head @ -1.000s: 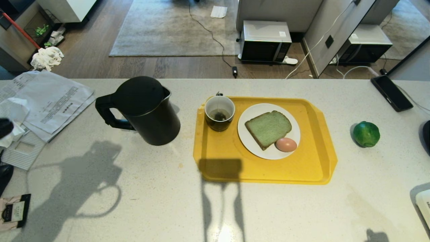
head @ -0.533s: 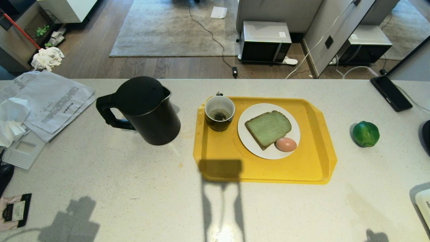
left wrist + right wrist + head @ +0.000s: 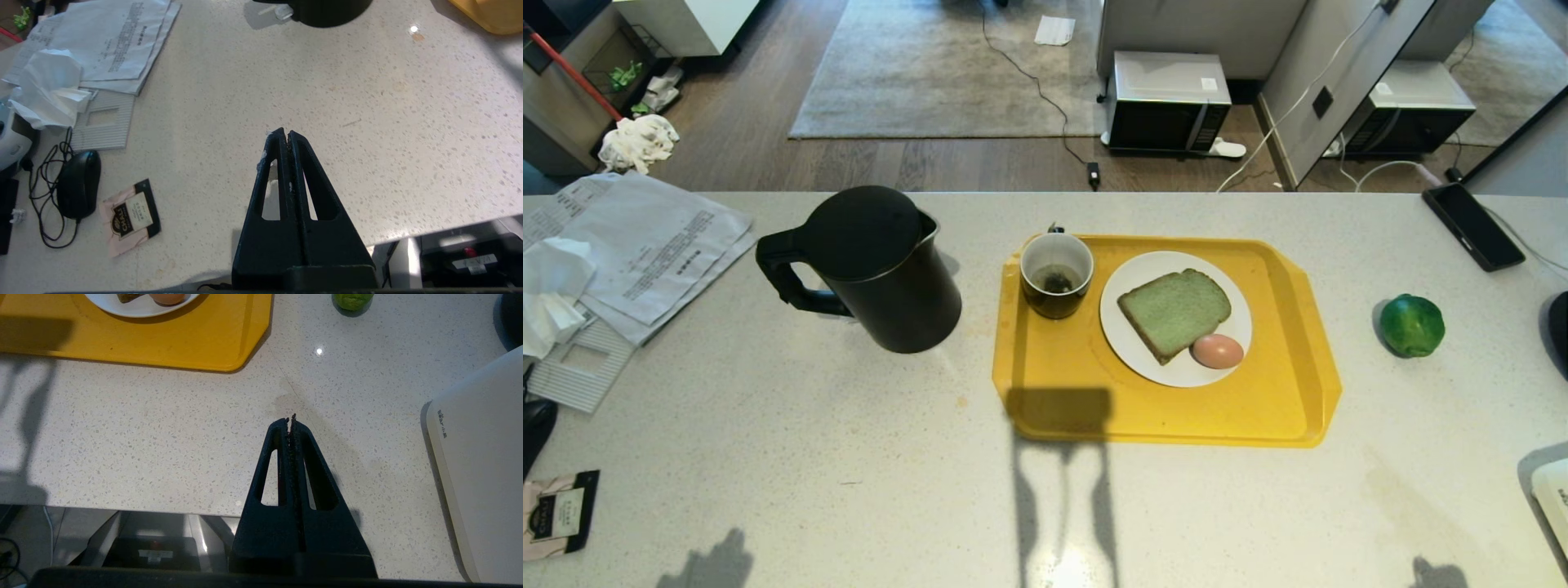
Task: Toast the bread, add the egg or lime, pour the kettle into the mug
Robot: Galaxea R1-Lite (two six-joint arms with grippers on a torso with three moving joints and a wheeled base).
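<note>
The kettle stands upright on the tabletop at nine o'clock of the yellow tray, handle pointing to nine o'clock and spout to three. On the tray a white plate carries the bread, long axis running eight to two, with the egg touching its five o'clock corner; the mug sits at the plate's nine o'clock, and the lime lies off the tray at three. The left claw and right claw hang pressed together and empty over the near edge.
</note>
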